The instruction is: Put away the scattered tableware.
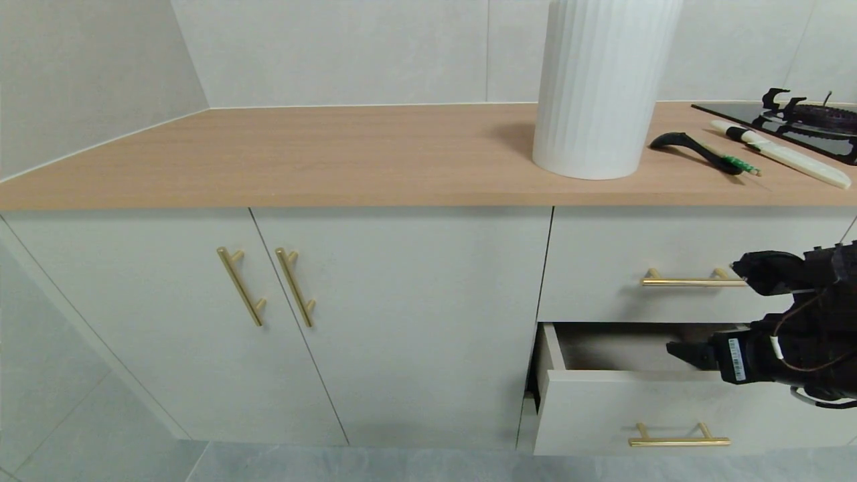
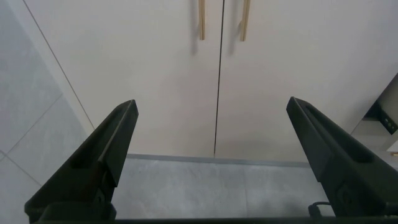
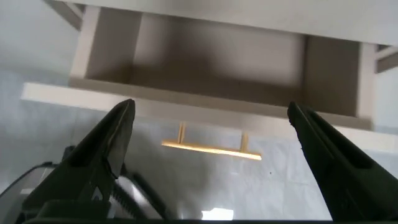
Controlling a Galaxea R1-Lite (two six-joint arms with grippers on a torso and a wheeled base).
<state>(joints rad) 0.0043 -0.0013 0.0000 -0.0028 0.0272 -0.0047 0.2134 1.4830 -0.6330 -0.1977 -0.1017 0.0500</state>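
On the wooden countertop (image 1: pixel 335 154) at the right lie a black-handled utensil (image 1: pixel 696 150) with a green piece at its end and a white knife (image 1: pixel 781 152) with a black band. Below them the lower drawer (image 1: pixel 602 408) stands pulled out; its inside (image 3: pixel 217 62) looks bare. My right gripper (image 1: pixel 720 311) hangs open in front of the drawers at the far right, one finger near the upper drawer's gold handle (image 1: pixel 693 280), nothing between its fingers (image 3: pixel 118 134). My left gripper (image 2: pixel 211 102) is open and empty, low before the cabinet doors (image 2: pixel 217 74).
A tall white ribbed vase (image 1: pixel 599 87) stands on the counter beside the utensils. A black stove (image 1: pixel 797 124) takes the far right corner. The open drawer's gold handle (image 3: pixel 211 148) faces outward. The left half of the counter is bare wood; grey floor (image 2: pixel 211 186) lies below.
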